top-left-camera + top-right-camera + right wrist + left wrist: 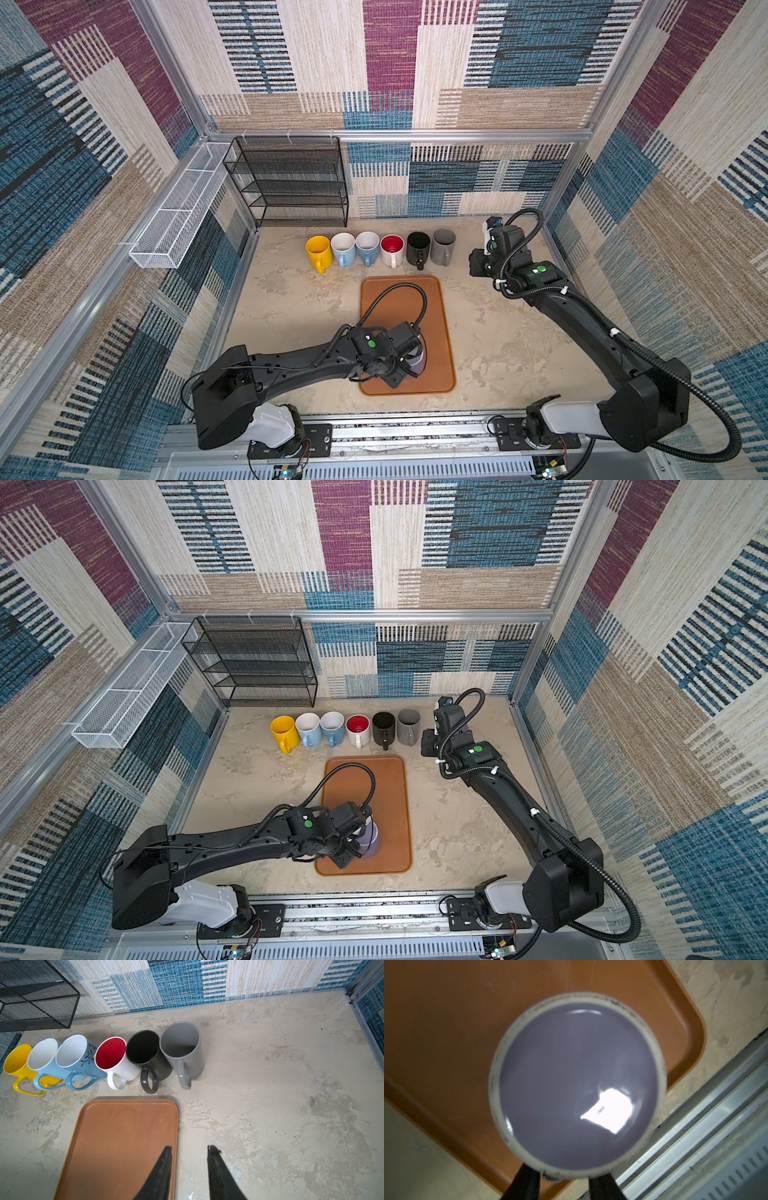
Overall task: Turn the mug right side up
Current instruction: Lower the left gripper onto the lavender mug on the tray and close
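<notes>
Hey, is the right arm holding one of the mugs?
No, the right gripper has its jaws apart with nothing between them, over the tray rim and the table.

mug (577,1084): lavender | tray (436,324): orange-brown | tabletop (498,340): mottled beige | rack (291,183): black

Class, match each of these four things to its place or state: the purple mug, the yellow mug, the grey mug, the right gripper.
Things
1. purple mug
2. yellow mug
3. grey mug
4. right gripper

Places or states
a. right end of the row at the back
b. open, holding nothing
c. bottom up on the tray
d. left end of the row at the back

Pairs: 1-c, 2-d, 3-a, 4-b.
</notes>
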`<state>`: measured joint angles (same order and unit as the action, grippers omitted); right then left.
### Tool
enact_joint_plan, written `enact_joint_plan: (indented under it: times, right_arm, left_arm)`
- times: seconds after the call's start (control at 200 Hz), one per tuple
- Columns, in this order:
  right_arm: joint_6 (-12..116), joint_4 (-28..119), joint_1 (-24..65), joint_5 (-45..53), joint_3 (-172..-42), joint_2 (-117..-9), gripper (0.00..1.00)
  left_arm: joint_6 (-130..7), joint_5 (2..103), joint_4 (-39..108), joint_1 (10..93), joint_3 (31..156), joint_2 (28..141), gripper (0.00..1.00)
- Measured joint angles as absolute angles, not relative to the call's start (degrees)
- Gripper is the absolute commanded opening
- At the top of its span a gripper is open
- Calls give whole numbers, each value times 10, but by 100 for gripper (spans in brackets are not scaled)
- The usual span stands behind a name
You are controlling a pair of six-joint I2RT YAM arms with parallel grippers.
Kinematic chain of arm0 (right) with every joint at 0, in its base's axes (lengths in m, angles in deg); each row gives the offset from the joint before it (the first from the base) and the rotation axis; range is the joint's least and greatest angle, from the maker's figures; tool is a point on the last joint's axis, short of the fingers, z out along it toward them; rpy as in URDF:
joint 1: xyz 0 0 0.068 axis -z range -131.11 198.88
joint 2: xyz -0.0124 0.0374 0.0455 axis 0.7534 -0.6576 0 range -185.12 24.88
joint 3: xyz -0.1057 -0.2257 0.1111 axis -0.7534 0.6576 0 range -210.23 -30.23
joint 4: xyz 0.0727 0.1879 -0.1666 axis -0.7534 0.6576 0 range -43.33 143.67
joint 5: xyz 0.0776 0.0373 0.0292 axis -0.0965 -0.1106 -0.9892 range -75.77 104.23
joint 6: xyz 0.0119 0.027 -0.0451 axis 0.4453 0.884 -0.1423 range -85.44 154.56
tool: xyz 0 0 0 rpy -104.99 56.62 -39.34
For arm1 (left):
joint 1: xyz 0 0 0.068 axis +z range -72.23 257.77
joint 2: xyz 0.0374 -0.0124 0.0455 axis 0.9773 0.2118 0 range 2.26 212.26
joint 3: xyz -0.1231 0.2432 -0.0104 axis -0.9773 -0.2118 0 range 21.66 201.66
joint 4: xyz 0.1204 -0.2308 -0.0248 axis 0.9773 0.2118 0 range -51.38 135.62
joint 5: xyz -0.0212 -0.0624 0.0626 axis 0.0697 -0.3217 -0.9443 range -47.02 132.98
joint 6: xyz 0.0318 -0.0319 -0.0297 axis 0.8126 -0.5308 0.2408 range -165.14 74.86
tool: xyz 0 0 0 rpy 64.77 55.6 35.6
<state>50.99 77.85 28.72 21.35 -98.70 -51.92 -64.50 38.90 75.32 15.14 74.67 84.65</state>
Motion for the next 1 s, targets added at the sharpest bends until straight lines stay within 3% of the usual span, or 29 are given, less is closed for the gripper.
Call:
enact_joint_plan:
  times: [1.002]
  right_arm:
    - [510,778,294,213,-980,-519,32]
  left_arm:
    - [-645,372,771,151,795,914,19]
